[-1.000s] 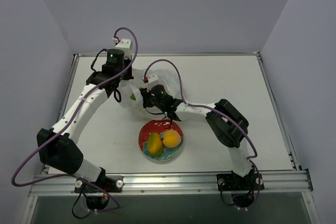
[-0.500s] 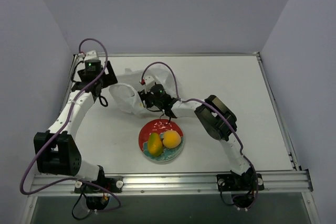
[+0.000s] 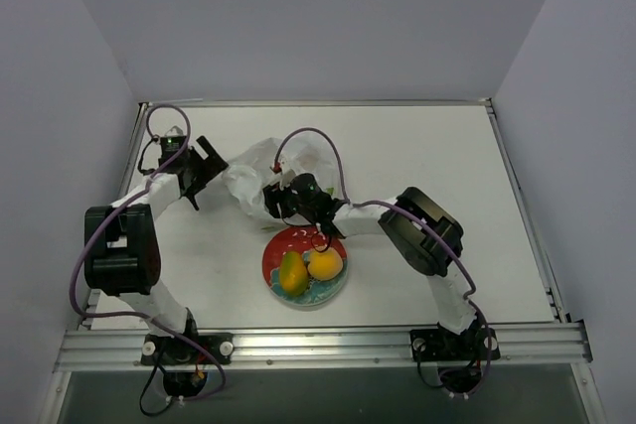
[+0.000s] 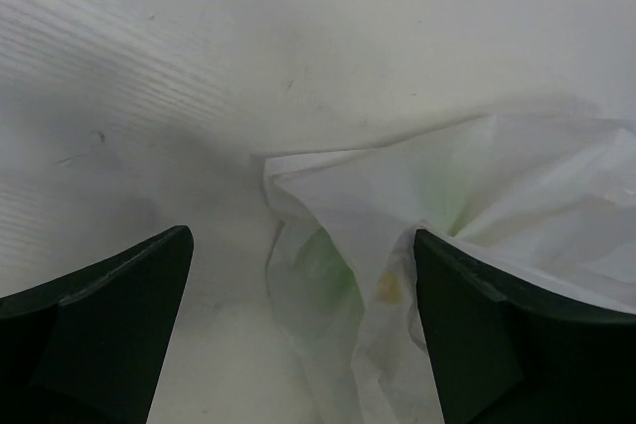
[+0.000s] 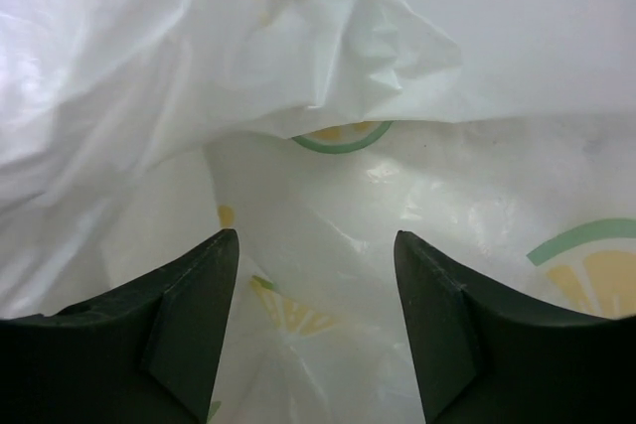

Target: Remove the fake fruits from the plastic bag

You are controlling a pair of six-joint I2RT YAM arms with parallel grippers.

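Presumably the right gripper point(image 5: 316, 237), jaws apart, should push deeper into the bag point(image 4: 477, 186) (green shows through its film) while the left gripper point(image 4: 301, 240), likewise spread, pins its edge.

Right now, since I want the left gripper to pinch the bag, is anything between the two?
Nothing visible does. The left gripper is open, and the plastic bag's crumpled corner lies straight ahead of it on the table.

the plastic bag point(image 4: 497, 186) runs off the right edge; through its film only blurred green and yellow patches show, shapes unclear.
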